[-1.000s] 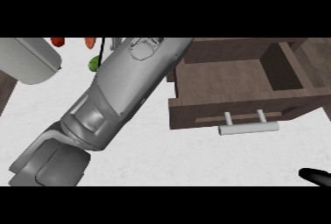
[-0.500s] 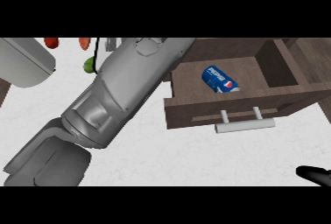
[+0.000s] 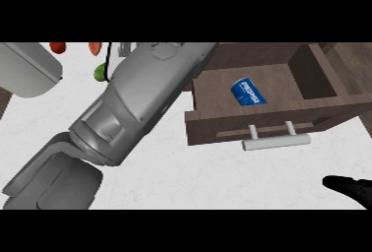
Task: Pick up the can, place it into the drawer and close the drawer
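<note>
The blue can point(image 3: 248, 92) lies on its side inside the open wooden drawer point(image 3: 247, 125), near the drawer's middle, with nothing touching it. The drawer's pale bar handle point(image 3: 276, 143) faces the white counter. My left forearm point(image 3: 138, 108) runs as a big grey shape from the lower left up to the top edge, just left of the drawer; its hand is cut off at the top. Only a black part of my right hand point(image 3: 350, 190) shows at the lower right, below and right of the handle.
A grey rounded appliance point(image 3: 25, 74) stands at the top left. Beside it are small red point(image 3: 58, 47), orange point(image 3: 95, 47) and green point(image 3: 100, 73) items, partly behind my left forearm. White counter point(image 3: 218, 177) lies in front of the drawer.
My left forearm has barely moved. The can, at first not in the drawer, now lies in it. The right hand has barely moved.
</note>
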Available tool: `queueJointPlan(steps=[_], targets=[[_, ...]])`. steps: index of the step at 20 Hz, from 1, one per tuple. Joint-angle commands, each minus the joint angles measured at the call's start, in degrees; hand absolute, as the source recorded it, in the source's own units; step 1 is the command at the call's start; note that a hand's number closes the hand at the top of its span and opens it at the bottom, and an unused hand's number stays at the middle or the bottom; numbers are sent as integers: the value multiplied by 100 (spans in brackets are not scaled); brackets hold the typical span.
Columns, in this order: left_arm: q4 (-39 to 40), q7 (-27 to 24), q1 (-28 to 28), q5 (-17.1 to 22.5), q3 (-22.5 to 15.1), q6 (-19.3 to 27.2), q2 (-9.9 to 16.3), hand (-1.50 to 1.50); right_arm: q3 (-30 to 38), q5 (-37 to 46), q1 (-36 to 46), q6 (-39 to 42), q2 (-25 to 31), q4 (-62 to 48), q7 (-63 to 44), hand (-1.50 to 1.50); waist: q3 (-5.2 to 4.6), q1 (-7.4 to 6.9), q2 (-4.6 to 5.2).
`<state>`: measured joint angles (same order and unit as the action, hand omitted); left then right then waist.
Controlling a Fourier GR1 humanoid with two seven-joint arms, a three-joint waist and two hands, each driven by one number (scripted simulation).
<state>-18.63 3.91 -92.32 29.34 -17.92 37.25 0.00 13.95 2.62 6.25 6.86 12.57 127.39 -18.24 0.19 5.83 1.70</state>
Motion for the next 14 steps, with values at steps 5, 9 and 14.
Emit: queueJointPlan(steps=[5, 9, 14], targets=[[4, -369, 88, 448, 152, -47, 0, -150, -472, 1288, 353, 208, 584, -559, 589, -150, -5, -78, 15], [88, -411, -163, 500, 200, 12, 0, -150, -969, 2259, 744, -39, 653, -1122, 873, -150, -7, -237, 13], [210, -356, -274, 526, 123, 20, 0, -150, -1591, 3192, 1265, -276, 612, -1917, 930, -150, -9, -321, -19]])
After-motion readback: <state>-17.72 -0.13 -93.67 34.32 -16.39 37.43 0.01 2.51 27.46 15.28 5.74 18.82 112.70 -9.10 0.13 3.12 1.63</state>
